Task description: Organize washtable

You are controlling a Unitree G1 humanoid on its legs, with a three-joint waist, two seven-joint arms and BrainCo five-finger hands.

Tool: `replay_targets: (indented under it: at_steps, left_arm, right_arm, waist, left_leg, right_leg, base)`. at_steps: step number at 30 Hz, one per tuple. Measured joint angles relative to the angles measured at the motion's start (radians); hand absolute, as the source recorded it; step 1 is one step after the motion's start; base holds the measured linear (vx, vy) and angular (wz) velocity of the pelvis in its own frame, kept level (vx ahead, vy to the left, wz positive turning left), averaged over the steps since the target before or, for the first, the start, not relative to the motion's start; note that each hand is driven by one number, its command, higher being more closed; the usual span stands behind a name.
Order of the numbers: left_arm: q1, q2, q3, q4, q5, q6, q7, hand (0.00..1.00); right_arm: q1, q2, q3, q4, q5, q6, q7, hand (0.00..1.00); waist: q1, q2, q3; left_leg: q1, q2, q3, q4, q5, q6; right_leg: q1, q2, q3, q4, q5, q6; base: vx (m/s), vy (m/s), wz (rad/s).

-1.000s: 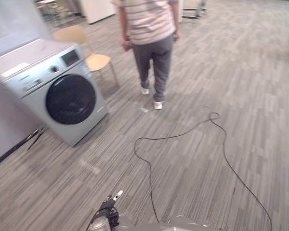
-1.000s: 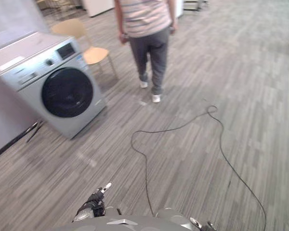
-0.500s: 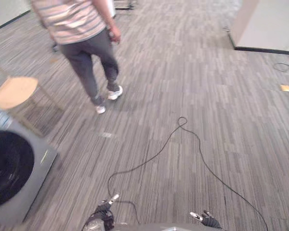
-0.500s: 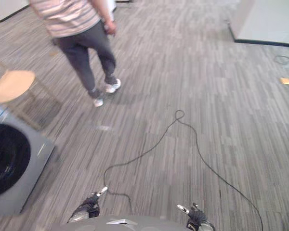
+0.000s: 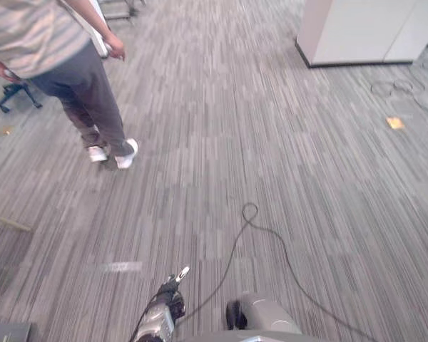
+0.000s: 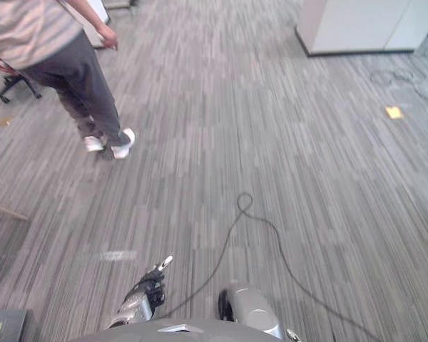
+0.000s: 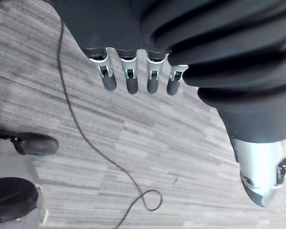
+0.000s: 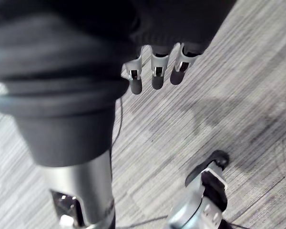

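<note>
Robot stands on open grey carpet floor (image 5: pixel 285 142), nothing within reach to tidy. I cannot tell from here where the wash table is, so I judge the step in hand to be getting to it and the task itself not begun. To do it well: look around until the table is found, walk up square to its front edge, and stop close enough to reach without leaning. Pass wide of the person (image 5: pixel 64 64) standing at the far left in white shoes (image 5: pixel 125 153). The white cabinet (image 5: pixel 357 32) at the far right and the yellow scrap (image 5: pixel 394 122) on the carpet near it are well apart from the robot and not a worry. Arms should stay low and close to the body so nothing gets clipped on the way. Left hand (image 5: pixel 168 299) hangs at the near edge, pointing at the floor. Its fingers (image 7: pixel 129 82) are in a loose row, nearly straight, with the thumb (image 7: pixel 262 174) apart from them. It holds nothing and touches nothing, just carpet below. Right hand (image 8: pixel 155 71) is the same: fingers dangle relaxed and nearly straight, thumb off to the side, palm empty, no contact with anything.
</note>
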Motion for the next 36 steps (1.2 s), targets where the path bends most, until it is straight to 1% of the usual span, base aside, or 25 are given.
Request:
replay_targets:
  at_steps: [1,3,5,7,9,12,13,14,15,16,17,18,20,21,22,23,24,25,26,27,29,30,32,34,36]
  left_arm:
    - [0.013,-0.001,0.0,-0.012,-0.001,0.002,-0.002,0.0]
    - [0.012,0.026,-0.001,-0.013,-0.001,-0.004,-0.006,0.0]
    - [0.026,0.043,0.0,-0.015,-0.001,-0.011,-0.003,0.0]
    - [0.045,0.062,-0.002,-0.021,-0.001,-0.018,0.008,0.0]
    - [0.056,0.064,-0.005,-0.006,-0.011,-0.021,0.023,0.0]
    - [0.052,0.065,-0.002,0.009,-0.015,-0.021,0.031,0.0]
    - [0.058,0.066,0.002,0.03,-0.016,-0.024,0.031,0.0]
    - [0.058,0.093,0.0,0.049,-0.013,-0.021,0.03,0.0]
    - [0.048,0.123,-0.019,0.068,-0.006,-0.021,0.027,0.0]
    - [0.043,0.145,-0.045,0.09,-0.004,-0.019,0.023,0.0]
    - [0.041,0.152,-0.057,0.103,-0.001,-0.018,0.022,0.0]
    - [0.029,0.156,-0.082,0.121,0.0,-0.01,0.018,0.0]
    - [0.017,0.141,-0.151,0.128,-0.001,0.0,0.012,0.0]
    - [0.008,0.134,-0.2,0.14,-0.002,-0.002,0.01,0.0]
    - [-0.001,0.13,-0.213,0.146,-0.004,-0.002,0.01,0.0]
    - [-0.02,0.113,-0.213,0.146,-0.014,-0.003,0.01,0.0]
    - [-0.037,0.103,-0.184,0.14,-0.018,-0.004,0.013,0.0]
    - [-0.041,0.103,-0.181,0.134,-0.019,-0.005,0.013,0.0]
    - [-0.044,0.093,-0.183,0.132,-0.019,-0.009,0.012,0.0]
    - [-0.038,0.062,-0.187,0.14,-0.018,-0.012,0.007,0.0]
    - [-0.034,0.048,-0.154,0.115,-0.012,-0.011,-0.006,0.0]
    - [-0.024,0.02,-0.07,0.108,-0.007,-0.01,-0.008,0.0]
    - [-0.008,0.014,-0.019,0.076,-0.001,-0.007,-0.011,0.0]
    - [0.007,0.021,-0.024,0.05,-0.001,-0.007,-0.015,0.0]
    - [0.009,0.044,-0.04,0.024,0.0,-0.018,-0.015,0.0]
  right_arm:
    - [-0.01,-0.004,0.024,-0.018,-0.002,0.0,0.0,0.0]
    - [-0.037,-0.009,0.02,-0.022,-0.007,-0.001,0.002,0.0]
    - [-0.062,-0.016,0.028,-0.024,-0.01,-0.004,0.0,0.0]
    - [-0.088,-0.033,0.046,-0.021,-0.01,-0.004,-0.002,0.0]
    - [-0.108,-0.049,0.003,-0.007,-0.012,-0.007,-0.003,0.0]
    - [-0.092,-0.074,-0.007,0.027,-0.023,-0.007,-0.004,0.0]
    - [-0.078,-0.08,-0.006,0.035,-0.049,-0.006,0.0,0.0]
    - [-0.075,-0.073,-0.009,0.063,-0.051,-0.007,0.001,0.0]
    - [-0.076,-0.065,-0.022,0.109,-0.053,-0.003,0.005,0.0]
    - [-0.063,-0.058,-0.03,0.147,-0.063,0.003,0.006,0.0]
    - [-0.049,-0.053,-0.029,0.152,-0.073,0.005,0.007,0.0]
    - [-0.048,-0.053,-0.026,0.149,-0.086,0.004,0.014,0.0]
    - [-0.048,-0.061,0.002,0.125,-0.088,-0.002,0.022,0.0]
    - [-0.047,-0.077,0.043,0.125,-0.088,-0.006,0.026,0.0]
    - [-0.046,-0.078,0.053,0.125,-0.088,-0.006,0.026,0.0]
    - [-0.048,-0.069,0.057,0.126,-0.087,-0.005,0.027,0.0]
    - [-0.05,-0.059,0.057,0.124,-0.087,-0.004,0.026,0.0]
    - [-0.042,-0.056,0.057,0.126,-0.087,-0.004,0.026,0.0]
    - [-0.032,-0.06,0.055,0.132,-0.087,-0.002,0.026,0.0]
    - [-0.023,-0.069,0.045,0.133,-0.087,0.002,0.02,0.0]
    - [-0.028,-0.064,0.011,0.127,-0.086,0.004,0.02,0.0]
    - [-0.009,-0.052,0.022,0.09,-0.085,0.005,0.017,0.0]
    - [-0.005,-0.048,0.084,0.041,-0.085,0.003,0.018,0.0]
    - [-0.024,-0.047,0.129,0.009,-0.086,-0.003,0.021,0.0]
    - [-0.041,-0.056,0.119,0.008,-0.085,-0.004,0.018,0.0]
  waist:
    - [0.026,-0.002,0.002]
    - [0.056,-0.011,0.003]
    - [0.061,-0.023,0.004]
    - [0.062,-0.025,0.004]
    - [0.077,-0.022,0.002]
    - [0.085,-0.023,-0.004]
    - [0.09,-0.042,-0.029]
    - [0.077,-0.087,-0.058]
    - [0.064,-0.134,-0.057]
    - [0.04,-0.156,-0.055]
    - [0.031,-0.16,-0.056]
    - [0.025,-0.145,-0.044]
    - [0.027,-0.087,-0.015]
    - [0.023,-0.04,-0.01]
    - [0.018,-0.023,-0.009]
    - [0.005,-0.015,-0.005]
    - [-0.003,-0.026,0.002]
    - [-0.009,-0.034,0.001]
    - [-0.022,-0.029,0.0]
    - [-0.024,0.015,-0.018]
    - [-0.027,-0.015,0.0]
    - [-0.024,0.0,0.009]
    - [-0.002,0.011,0.015]
    - [0.012,0.01,0.014]
    - [0.037,-0.009,0.014]
  left_leg:
    - [-0.1,0.005,-0.019,0.121,-0.002,-0.003]
    - [-0.203,-0.01,-0.033,0.119,-0.04,0.023]
    - [-0.277,-0.009,-0.01,-0.069,-0.133,0.067]
    - [-0.313,-0.021,0.01,-0.401,-0.162,0.071]
    - [-0.3,-0.066,-0.015,-0.912,-0.093,0.046]
    - [-0.314,-0.101,0.009,-0.95,-0.023,0.095]
    - [-0.297,-0.137,0.008,-0.923,0.064,0.108]
    - [-0.28,-0.187,0.025,-0.913,0.04,0.113]
    - [-0.211,-0.261,0.034,-0.923,-0.007,0.128]
    - [-0.151,-0.307,0.003,-0.927,-0.051,0.141]
    - [-0.121,-0.317,-0.009,-0.932,-0.07,0.148]
    - [-0.046,-0.322,-0.031,-0.954,-0.102,0.157]
    - [0.104,-0.294,-0.046,-1.05,-0.119,0.176]
    - [0.183,-0.256,-0.045,-1.11,-0.133,0.185]
    - [0.207,-0.239,-0.048,-1.129,-0.146,0.181]
    - [0.246,-0.222,-0.055,-1.142,-0.195,0.177]
    - [0.284,-0.21,-0.067,-1.141,-0.249,0.133]
    - [0.3,-0.207,-0.076,-1.132,-0.276,0.122]
    - [0.317,-0.193,-0.103,-1.112,-0.32,0.124]
    - [0.316,-0.159,-0.134,-1.075,-0.311,0.113]
    - [0.266,-0.156,-0.172,-0.877,-0.263,0.075]
    - [0.16,-0.106,-0.2,-0.527,-0.196,0.02]
    - [0.026,-0.051,-0.205,-0.116,-0.072,-0.052]
    - [-0.093,-0.049,-0.191,0.105,-0.071,-0.025]
    - [-0.218,-0.049,-0.108,0.09,-0.123,0.054]
  right_leg:
    - [0.049,0.014,0.027,-0.04,-0.004,-0.002]
    - [0.155,0.006,0.079,-0.12,-0.004,-0.003]
    - [0.249,-0.025,0.131,-0.189,-0.003,0.008]
    - [0.297,-0.057,0.177,-0.231,-0.017,0.031]
    - [0.354,-0.097,0.236,-0.287,-0.04,0.065]
    - [0.403,-0.143,0.285,-0.24,-0.076,0.131]
    - [0.372,-0.172,0.316,-0.116,-0.097,0.166]
    - [0.325,-0.207,0.329,0.02,-0.093,0.168]
    - [0.278,-0.243,0.34,0.218,-0.009,0.185]
    - [0.239,-0.236,0.352,0.396,0.175,0.254]
    - [0.205,-0.228,0.357,0.487,0.21,0.289]
    - [0.129,-0.211,0.332,0.638,0.194,0.263]
    - [0.003,-0.182,0.279,0.698,0.087,0.174]
    - [-0.079,-0.147,0.242,0.61,0.036,0.165]
    - [-0.124,-0.135,0.224,0.548,0.022,0.171]
    - [-0.204,-0.121,0.215,0.419,0.017,0.186]
    - [-0.251,-0.127,0.221,0.243,0.045,0.22]
    - [-0.256,-0.137,0.22,0.135,0.07,0.233]
    - [-0.265,-0.149,0.184,0.104,0.182,0.209]
    - [-0.249,-0.125,0.154,0.125,0.117,0.182]
    - [-0.219,-0.153,0.136,0.205,0.053,0.137]
    - [-0.128,-0.128,0.111,0.17,0.014,0.1]
    - [-0.001,-0.083,0.107,0.093,-0.035,0.077]
    - [0.108,-0.069,0.117,0.021,-0.056,0.057]
    - [0.231,-0.094,0.135,-0.082,-0.063,0.053]
  base:
    - [0.4,-0.17,-0.52]
    - [0.37,-0.14,-0.52]
    - [0.13,-0.091,-0.57]
    - [-0.22,-0.035,-0.73]
    - [-0.14,0.024,-0.7]
    - [0.39,0.159,-0.53]
    - [0.69,0.155,-0.54]
    - [0.84,0.113,-0.34]
    - [0.72,0.091,0.42]
    - [0.58,0.082,0.62]
    - [0.39,0.07,0.66]
    - [0.23,0.027,0.18]
    - [0.08,0.027,-0.12]
    - [-0.08,0.058,-0.11]
    - [-0.19,0.062,0.04]
    - [-0.28,0.036,0.22]
    - [-0.28,0.004,0.3]
    - [-0.12,-0.082,0.43]
    - [0.32,-0.2,0.48]
    - [0.56,-0.322,0.49]
    - [0.67,-0.385,0.51]
    - [0.55,-0.301,0.46]
    - [0.41,-0.168,0.12]
    - [0.43,-0.167,-0.03]
    - [0.23,-0.044,-0.07]
